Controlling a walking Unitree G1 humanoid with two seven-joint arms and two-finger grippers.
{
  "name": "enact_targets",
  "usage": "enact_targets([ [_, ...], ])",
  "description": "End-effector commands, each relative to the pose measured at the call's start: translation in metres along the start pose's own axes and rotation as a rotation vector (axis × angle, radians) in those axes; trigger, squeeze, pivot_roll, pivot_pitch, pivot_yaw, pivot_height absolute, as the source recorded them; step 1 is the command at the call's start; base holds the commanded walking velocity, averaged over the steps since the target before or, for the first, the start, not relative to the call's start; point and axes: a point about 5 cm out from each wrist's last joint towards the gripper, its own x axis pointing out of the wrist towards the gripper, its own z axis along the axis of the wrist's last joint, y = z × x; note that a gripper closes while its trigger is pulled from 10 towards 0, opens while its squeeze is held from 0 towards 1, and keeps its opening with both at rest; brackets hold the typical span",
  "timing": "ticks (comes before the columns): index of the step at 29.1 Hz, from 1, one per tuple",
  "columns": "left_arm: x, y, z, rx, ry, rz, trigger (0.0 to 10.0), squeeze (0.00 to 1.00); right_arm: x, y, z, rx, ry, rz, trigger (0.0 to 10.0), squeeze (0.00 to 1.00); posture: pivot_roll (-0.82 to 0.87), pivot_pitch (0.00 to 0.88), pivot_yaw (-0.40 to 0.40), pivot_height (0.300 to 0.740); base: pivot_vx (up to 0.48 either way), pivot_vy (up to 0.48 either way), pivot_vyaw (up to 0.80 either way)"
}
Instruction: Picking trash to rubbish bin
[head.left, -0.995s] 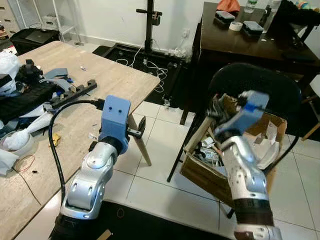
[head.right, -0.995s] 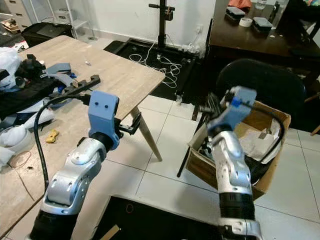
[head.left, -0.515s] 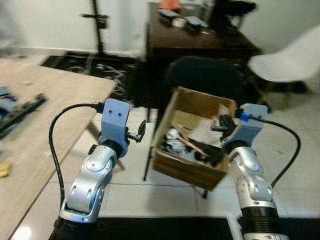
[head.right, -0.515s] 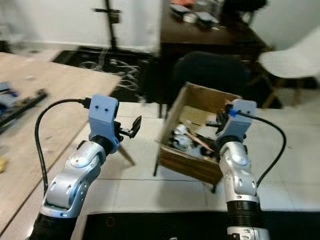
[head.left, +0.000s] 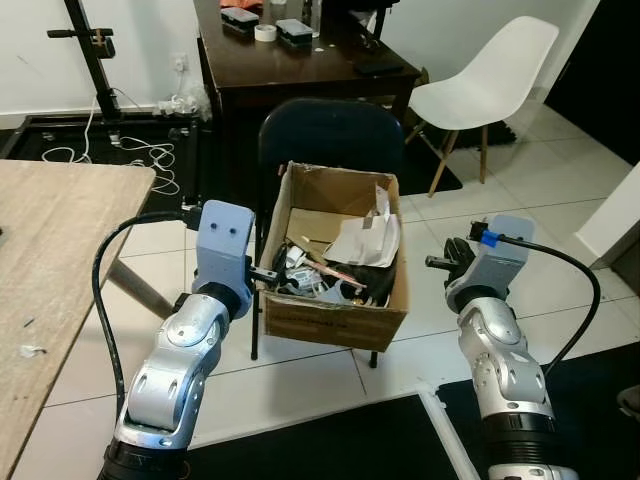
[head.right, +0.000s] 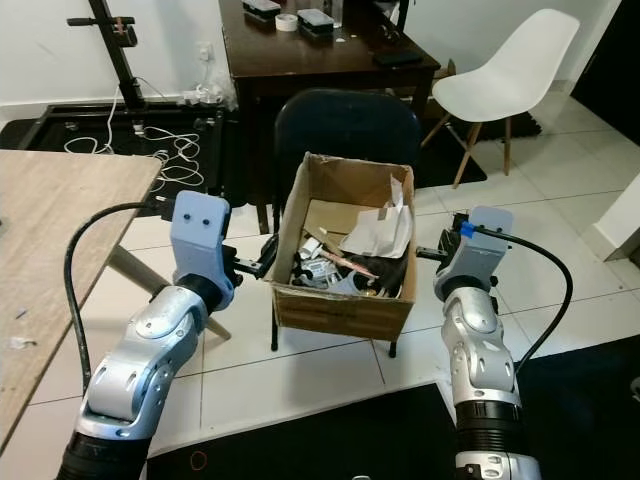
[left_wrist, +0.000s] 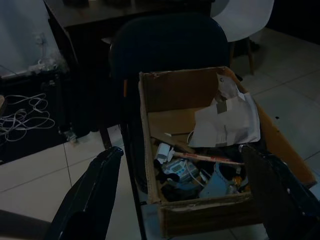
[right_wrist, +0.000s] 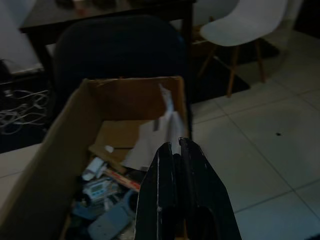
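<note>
No text, label, brand, number or sign could be read anywhere. The white crumpled papers (head.left: 365, 237) in the cardboard box (head.left: 336, 322) showed no legible print, and the small packets (left_wrist: 181, 170) among the trash there were too dark and too small to make out. The items on the dark desk (head.right: 330, 62) at the back were likewise too small to read.
</note>
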Motion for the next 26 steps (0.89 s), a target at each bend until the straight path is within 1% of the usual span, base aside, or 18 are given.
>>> enact_targets([
  [1, -0.0004, -0.0058, -0.0022, -0.020, 0.007, -0.039, 10.0, 0.00, -0.0022, -0.0009, -0.0019, -0.001, 0.004, -0.004, 10.0, 0.00, 0.21, 0.114, -0.004, 0.740, 0.270, 0.000, 0.00],
  [9, -0.0017, -0.0106, -0.0005, -0.035, -0.001, -0.077, 10.0, 0.00, -0.0006, 0.0007, -0.0026, -0.006, 0.007, -0.006, 10.0, 0.00, 0.21, 0.114, -0.004, 0.740, 0.330, 0.000, 0.00],
  [19, -0.0018, -0.0087, -0.0016, -0.035, -0.003, -0.087, 10.0, 0.00, 0.0018, 0.0007, -0.0015, -0.019, 0.008, 0.003, 10.0, 0.00, 0.21, 0.115, -0.004, 0.740, 0.374, 0.000, 0.00],
  [21, -0.0024, -0.0091, -0.0032, -0.039, 0.000, -0.090, 10.0, 0.00, 0.0032, 0.0027, -0.0004, -0.048, 0.008, 0.029, 10.0, 0.00, 0.21, 0.115, -0.004, 0.740, 0.373, 0.000, 0.00],
  [26, -0.0029, -0.0103, -0.0052, -0.038, 0.006, -0.101, 10.0, 0.00, 0.0037, 0.0052, -0.0018, -0.067, 0.022, 0.060, 10.0, 0.00, 0.21, 0.115, -0.004, 0.740, 0.370, 0.000, 0.00],
])
